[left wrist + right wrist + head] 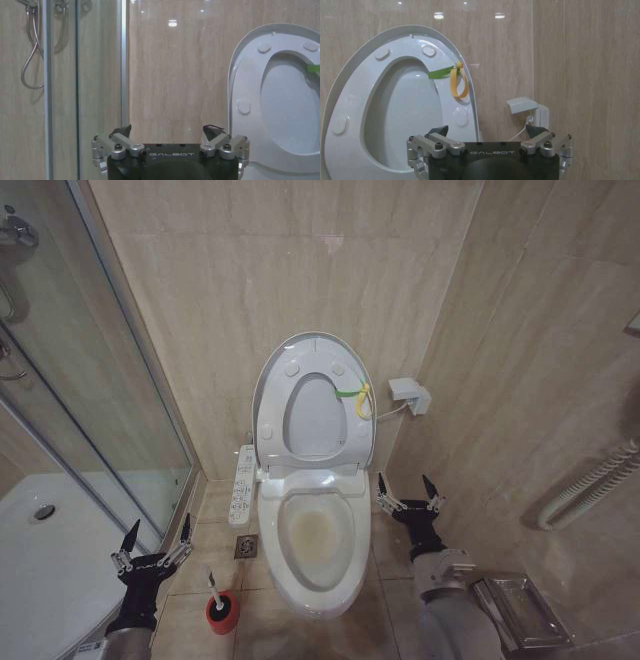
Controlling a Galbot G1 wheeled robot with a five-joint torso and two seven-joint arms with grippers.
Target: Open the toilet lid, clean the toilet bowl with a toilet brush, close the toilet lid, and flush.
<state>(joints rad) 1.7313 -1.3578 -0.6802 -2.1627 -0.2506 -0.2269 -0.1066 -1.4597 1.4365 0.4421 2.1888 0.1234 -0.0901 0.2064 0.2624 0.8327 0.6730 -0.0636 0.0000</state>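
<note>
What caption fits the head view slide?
Toilet lid raised, stained toilet bowl exposed, both open pincers idle, toilet brush untouched.

Toilet lid (pixel 312 350): glossy white, raised; a yellow and green strap (pixel 352 393) at its edge. Toilet bowl (pixel 317 530): white, with yellow-brown staining inside. Button panel (pixel 241 485) at the bowl's side: white with small dark markings. Toilet brush (pixel 214 589): white stick handle, in a red holder (pixel 223 612). Walls (pixel 230 270): beige tile with faint streaks. Floor (pixel 265 620): beige tile. Left hand (pixel 152 544) and right hand (pixel 408 492): black bodies, silver metal joints, dark fingertips. Shower tray (pixel 50 560): white.
</note>
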